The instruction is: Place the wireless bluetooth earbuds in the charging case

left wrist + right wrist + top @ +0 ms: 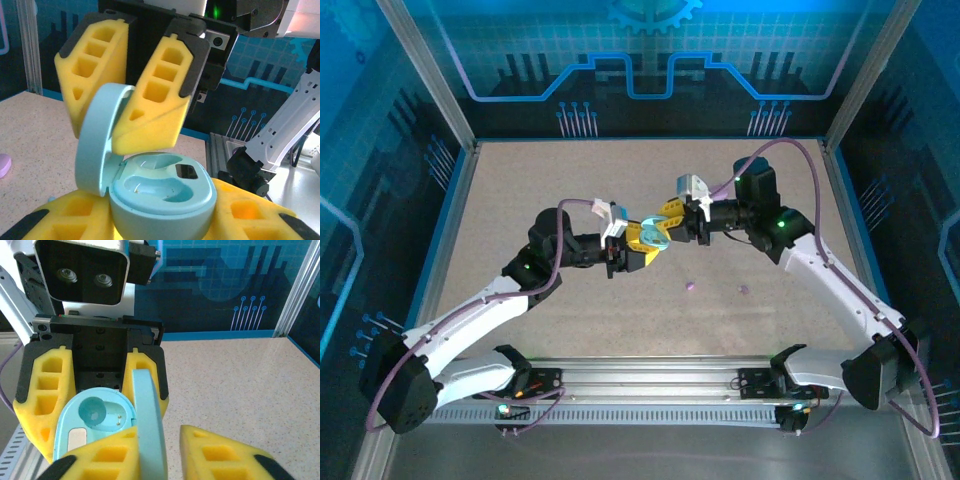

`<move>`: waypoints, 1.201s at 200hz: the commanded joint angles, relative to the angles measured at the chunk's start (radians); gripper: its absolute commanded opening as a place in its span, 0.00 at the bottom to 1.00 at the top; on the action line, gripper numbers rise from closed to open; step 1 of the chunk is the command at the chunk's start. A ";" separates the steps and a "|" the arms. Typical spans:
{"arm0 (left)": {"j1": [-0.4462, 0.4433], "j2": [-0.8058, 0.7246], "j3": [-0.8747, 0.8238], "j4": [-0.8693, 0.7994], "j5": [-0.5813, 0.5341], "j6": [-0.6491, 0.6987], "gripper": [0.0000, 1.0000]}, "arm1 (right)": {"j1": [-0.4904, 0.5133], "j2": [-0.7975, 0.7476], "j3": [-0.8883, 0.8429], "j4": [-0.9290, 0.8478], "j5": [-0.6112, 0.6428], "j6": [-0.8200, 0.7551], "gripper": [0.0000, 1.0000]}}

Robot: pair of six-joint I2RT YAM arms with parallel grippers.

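Earbuds (688,286) on table (520,190); right pincer (666,226) straddles lid (95,145) of held case (165,200).

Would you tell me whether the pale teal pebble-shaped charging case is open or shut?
Open: the pale teal pebble-shaped charging case has its hinged lid standing upright, exposing the moulded earbud wells.

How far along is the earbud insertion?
Done: teal case held up off the table, lid open. In hand: left gripper clamps the case base; right gripper straddles the lid. Left: both wells are empty, and two small purple buds lie loose on the table, so no insertion yet.
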 commanded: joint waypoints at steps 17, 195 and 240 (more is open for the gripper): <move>-0.005 0.007 -0.011 0.007 0.034 0.009 0.35 | 0.012 0.015 0.055 -0.047 -0.037 -0.031 0.19; -0.008 0.033 0.003 0.011 0.018 0.015 0.60 | 0.048 0.015 0.073 -0.105 0.061 -0.080 0.15; -0.011 0.027 0.003 0.012 0.023 0.022 0.59 | 0.049 0.020 0.076 -0.110 0.070 -0.080 0.15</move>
